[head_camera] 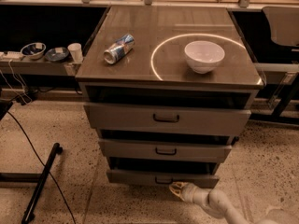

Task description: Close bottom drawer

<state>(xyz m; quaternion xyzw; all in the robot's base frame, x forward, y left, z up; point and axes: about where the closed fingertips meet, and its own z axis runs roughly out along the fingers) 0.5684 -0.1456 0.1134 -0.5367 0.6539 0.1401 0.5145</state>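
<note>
A: What rises behind the gripper (178, 189)?
B: The cabinet (177, 22). Its bottom drawer (135, 177) sits directly above the gripper's tip — drawn out only slightly; whether they touch, I cannot tell.
A: Farther up?
B: White bowl (204, 56) high above, can (118, 49) up and left. The gripper itself — apart or together, cannot tell.

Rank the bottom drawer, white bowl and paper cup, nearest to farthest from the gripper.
The gripper is low, at the foot of the cabinet.
1. The bottom drawer, just above it.
2. The white bowl, on top, right.
3. The paper cup, left shelf.
</note>
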